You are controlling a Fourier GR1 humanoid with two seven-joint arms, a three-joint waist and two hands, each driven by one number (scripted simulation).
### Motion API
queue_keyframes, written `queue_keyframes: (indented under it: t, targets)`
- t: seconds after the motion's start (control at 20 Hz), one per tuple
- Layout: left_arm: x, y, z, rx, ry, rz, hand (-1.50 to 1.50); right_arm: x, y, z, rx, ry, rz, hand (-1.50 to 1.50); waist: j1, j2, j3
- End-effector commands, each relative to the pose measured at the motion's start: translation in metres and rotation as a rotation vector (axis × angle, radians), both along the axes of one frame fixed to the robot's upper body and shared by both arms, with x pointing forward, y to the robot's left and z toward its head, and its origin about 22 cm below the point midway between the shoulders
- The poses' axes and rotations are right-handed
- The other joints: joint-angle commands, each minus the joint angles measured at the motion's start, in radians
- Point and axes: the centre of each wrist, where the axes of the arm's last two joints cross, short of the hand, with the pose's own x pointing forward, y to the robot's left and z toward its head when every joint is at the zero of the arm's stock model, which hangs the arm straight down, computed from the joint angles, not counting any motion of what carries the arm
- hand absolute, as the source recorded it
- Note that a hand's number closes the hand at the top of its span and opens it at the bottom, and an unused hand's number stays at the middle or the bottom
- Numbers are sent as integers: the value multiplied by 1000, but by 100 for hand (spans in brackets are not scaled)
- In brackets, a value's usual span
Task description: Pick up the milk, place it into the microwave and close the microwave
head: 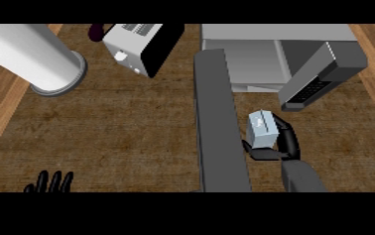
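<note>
Brown bench (132,130), seen from above. Left hand (50,183) rests at lower left, fingers spread upward. Toaster (139,48) at rear. Microwave (249,55) open, door (218,125) swung toward viewer. Right hand (282,145) curled round the milk (262,130), just right of door, short of cavity. Risk: carton clips door edge or control panel going in.

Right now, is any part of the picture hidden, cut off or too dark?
Head view: even lighting; the long dark grey panel hides counter beside the pale blue milk carton; the black left hand is cut off at the lower edge.
</note>
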Motion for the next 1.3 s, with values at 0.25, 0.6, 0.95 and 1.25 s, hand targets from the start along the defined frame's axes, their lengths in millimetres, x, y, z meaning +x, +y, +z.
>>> queue_keyframes:
  t: [0.25,0.6,0.95,1.25]
  targets:
    - [2,-9,-8,1,11,-1,-150,42,19,25,116,-124,-45,150,5,3,2]
    - [2,-2,-22,-7,8,-28,-150,32,-15,14,103,-155,-197,150,14,7,2]
    - [-20,7,-2,1,7,5,-150,17,-16,9,84,-165,-186,150,-2,-3,0]
    - [-13,-10,-3,-17,28,-35,-150,4,-3,28,87,-162,-166,150,-25,-10,-2]
